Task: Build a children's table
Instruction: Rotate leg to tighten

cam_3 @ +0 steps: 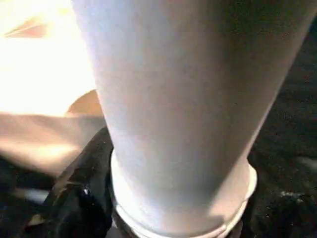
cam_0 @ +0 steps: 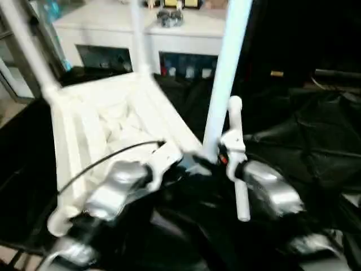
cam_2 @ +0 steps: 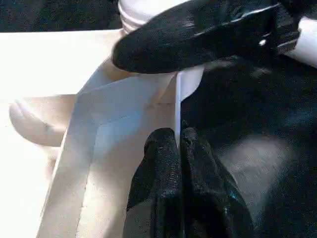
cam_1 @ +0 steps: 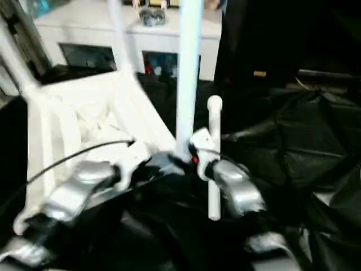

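Observation:
The white tabletop (cam_0: 84, 130) lies upside down, ribbed underside up. Two legs stand in its far corner sockets, one at the back (cam_0: 137, 39) and one leaning at the far left (cam_0: 28, 45). A third leg (cam_0: 225, 73) rises upright from the near right corner. My right gripper (cam_0: 211, 161) is shut on that leg's base, a black finger (cam_3: 79, 198) against each side of it. My left gripper (cam_2: 177, 136) is shut on the tabletop's thin near rim (cam_2: 177, 109), right beside that corner socket.
Crumpled black cloth (cam_0: 304, 130) covers the ground to the right and in front. A white cabinet (cam_0: 186, 34) with small items on top stands behind the tabletop. A black cable (cam_0: 96, 164) arcs over my left forearm.

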